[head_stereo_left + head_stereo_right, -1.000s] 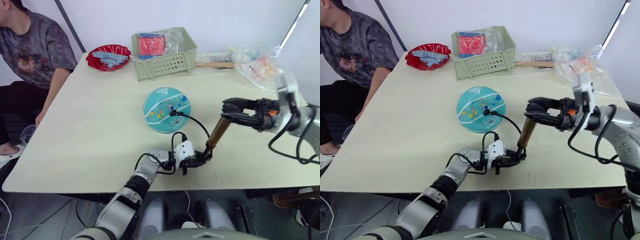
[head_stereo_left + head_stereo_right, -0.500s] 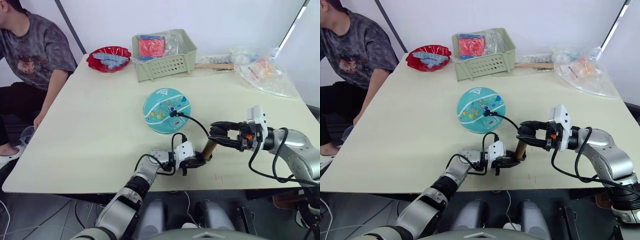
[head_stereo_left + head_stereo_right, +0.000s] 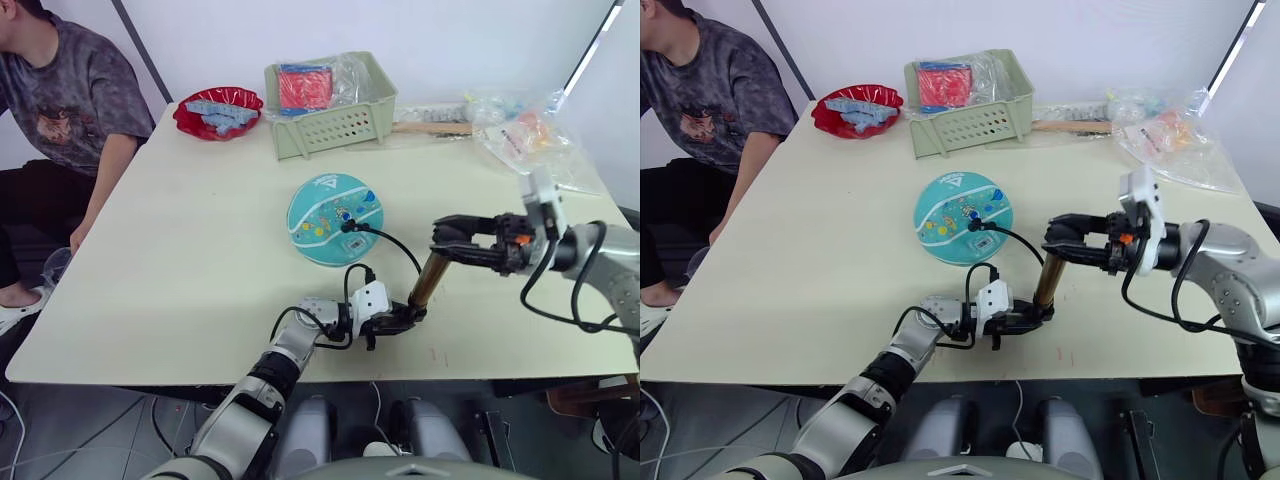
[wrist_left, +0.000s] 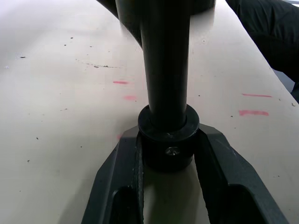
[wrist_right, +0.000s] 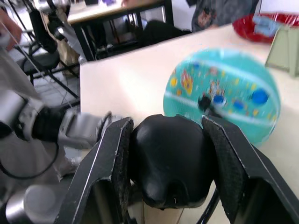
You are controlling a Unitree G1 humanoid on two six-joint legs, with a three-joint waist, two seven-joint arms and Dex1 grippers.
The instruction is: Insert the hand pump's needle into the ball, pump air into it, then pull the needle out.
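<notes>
Two claws on the pump, needle in the ball.
The left claw (image 3: 398, 322) clamps the black bottom cap of the bronze-gold metal hand pump (image 3: 431, 277), pinning it to the cream tabletop (image 3: 180, 250) near the front edge, cylinder tilted up and to the right. The right claw (image 3: 448, 238) has both fingers squeezed around the pump's black handle (image 5: 167, 164) at the top. The thin black hose (image 3: 395, 243) curls over to the teal-turquoise ball with white seam lines (image 3: 335, 218), just behind the pump mid-tabletop, where the small black needle fitting (image 3: 350, 227) sits in its surface. Behind stand a pale green slotted basket (image 3: 330, 108) and a red bowl (image 3: 217, 111).
</notes>
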